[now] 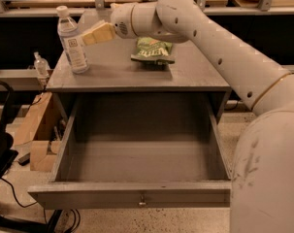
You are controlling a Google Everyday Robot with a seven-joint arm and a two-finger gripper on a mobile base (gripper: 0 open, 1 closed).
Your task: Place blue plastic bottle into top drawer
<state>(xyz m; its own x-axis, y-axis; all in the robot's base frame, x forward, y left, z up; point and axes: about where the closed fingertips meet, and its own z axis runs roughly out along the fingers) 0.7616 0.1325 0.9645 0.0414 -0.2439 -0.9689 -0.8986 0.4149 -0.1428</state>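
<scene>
The blue plastic bottle, clear with a white cap and pale label, stands upright at the left rear corner of the grey cabinet top. My gripper reaches in from the right, level with the bottle's upper half, and its tip is at the bottle's right side. I cannot tell whether it touches. The top drawer is pulled fully open below the cabinet top. Its inside shows nothing in it.
A green snack bag lies on the cabinet top, right of the bottle and under my arm. A small clear pump bottle stands on a ledge to the left. Cardboard boxes and a black chair are on the floor at left.
</scene>
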